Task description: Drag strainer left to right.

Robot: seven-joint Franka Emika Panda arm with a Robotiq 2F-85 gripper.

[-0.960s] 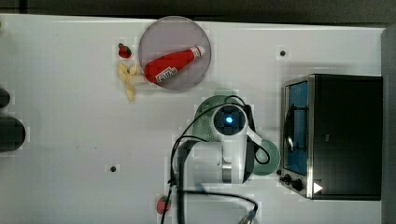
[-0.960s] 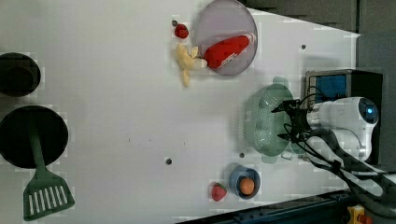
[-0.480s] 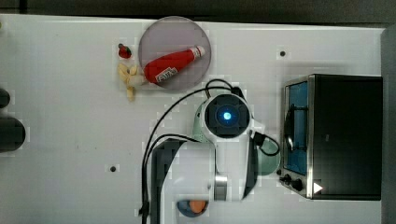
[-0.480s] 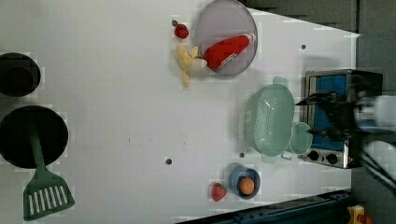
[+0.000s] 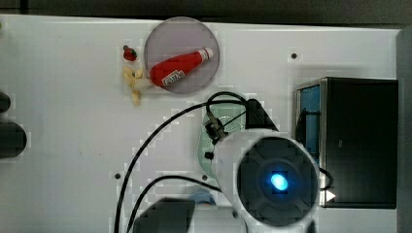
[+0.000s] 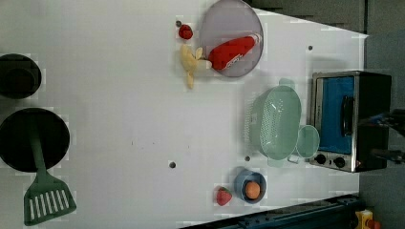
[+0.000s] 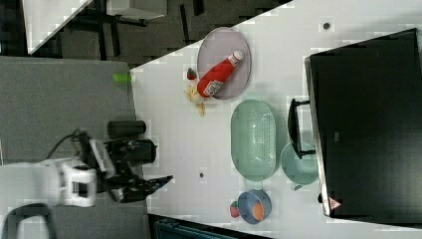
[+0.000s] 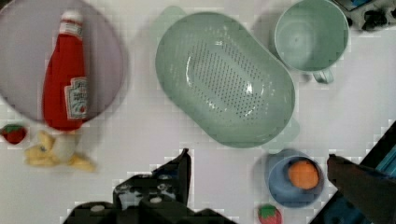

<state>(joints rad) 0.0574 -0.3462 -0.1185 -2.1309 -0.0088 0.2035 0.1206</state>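
The pale green perforated strainer (image 6: pixel 276 122) rests upright on the white table (image 6: pixel 119 119), close to the toaster oven (image 6: pixel 351 119), with the mint mug (image 6: pixel 307 141) touching its rim. In the wrist view the strainer (image 8: pixel 224 79) lies well below my gripper (image 8: pixel 259 156), whose fingers (image 8: pixel 180 172) are spread wide with nothing between them. In the top view my arm (image 5: pixel 272 179) covers most of the strainer (image 5: pixel 210 143). My gripper (image 6: pixel 384 137) sits at the left view's right edge, beyond the oven.
A grey plate (image 6: pixel 231 38) holds a ketchup bottle (image 6: pixel 234 50), with a banana toy (image 6: pixel 191 64) and a strawberry (image 6: pixel 185 32) beside it. A blue bowl with an orange ball (image 6: pixel 249 187) and another strawberry (image 6: pixel 223 195) lie near the strainer. A black pan with a spatula (image 6: pixel 33 143) is at the left view's left.
My gripper has left the strainer's rim and risen up and away toward the left view's right edge. The strainer stays beside the oven and mug.
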